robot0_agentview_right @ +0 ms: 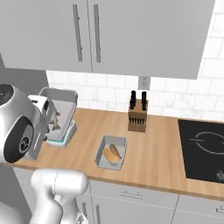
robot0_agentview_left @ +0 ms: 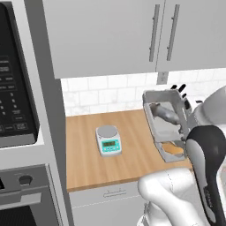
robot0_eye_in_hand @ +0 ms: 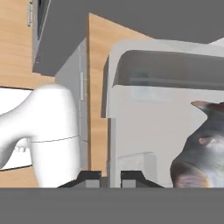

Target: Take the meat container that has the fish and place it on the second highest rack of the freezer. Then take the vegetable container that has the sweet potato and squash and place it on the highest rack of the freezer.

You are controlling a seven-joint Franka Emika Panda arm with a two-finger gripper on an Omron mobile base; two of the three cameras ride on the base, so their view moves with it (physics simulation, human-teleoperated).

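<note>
The meat container [robot0_agentview_left: 162,100] hangs above the counter, roughly level, with the grey fish [robot0_agentview_left: 166,114] lying against its floor. My gripper [robot0_eye_in_hand: 110,178] is shut on the tray's rim, one finger on each side of the wall [robot0_eye_in_hand: 144,122]. Close up, the fish [robot0_eye_in_hand: 204,151] fills the right of the hand view. From the right, the same tray [robot0_agentview_right: 61,97] sits in front of my hand, over the scale. The vegetable container [robot0_agentview_right: 111,153] rests flat on the wooden counter with the orange-tan sweet potato and squash [robot0_agentview_right: 112,152] inside; its near end [robot0_agentview_left: 171,151] peeks from behind my arm. The freezer is out of view.
A small scale [robot0_agentview_left: 108,140] stands mid-counter. A knife block [robot0_agentview_right: 138,114] is by the tiled wall and a black cooktop [robot0_agentview_right: 204,148] lies to the right. A microwave [robot0_agentview_left: 15,88] and oven column bound the counter's left. Wall cabinets [robot0_agentview_right: 131,35] hang overhead.
</note>
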